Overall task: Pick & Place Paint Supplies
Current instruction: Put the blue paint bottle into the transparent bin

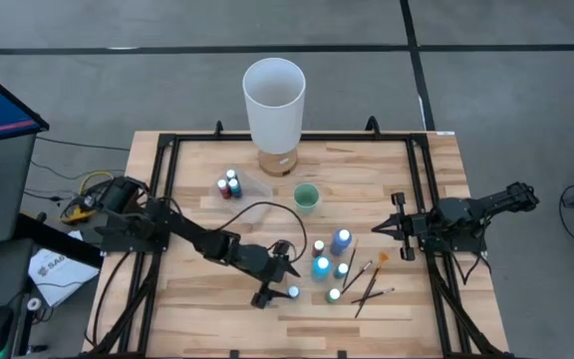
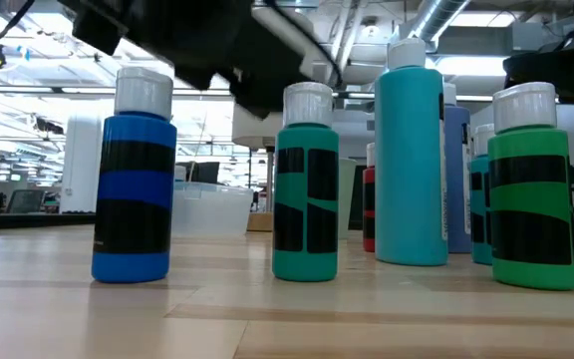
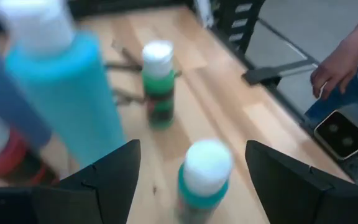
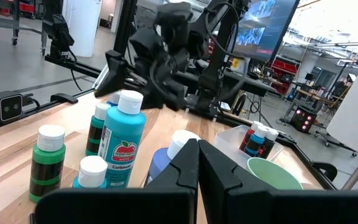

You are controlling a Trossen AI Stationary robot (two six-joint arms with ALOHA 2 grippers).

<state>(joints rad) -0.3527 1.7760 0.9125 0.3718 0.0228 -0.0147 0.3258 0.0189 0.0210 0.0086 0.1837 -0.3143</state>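
Paint bottles (image 1: 329, 267) cluster near the worktop's (image 1: 207, 309) middle, toward five o'clock, brushes (image 1: 367, 284) beside them. The left pincer (image 3: 191, 171) stands wide open, empty, straddling a teal bottle (image 3: 202, 180) (probably lining up a grasp). The right pincer (image 4: 197, 165) waits shut at three o'clock.

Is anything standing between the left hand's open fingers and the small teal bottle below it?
Nothing visible. In the left wrist view, the left hand is open with the small teal bottle directly in the gap. The tall teal bottle and green bottle stand off to the side.
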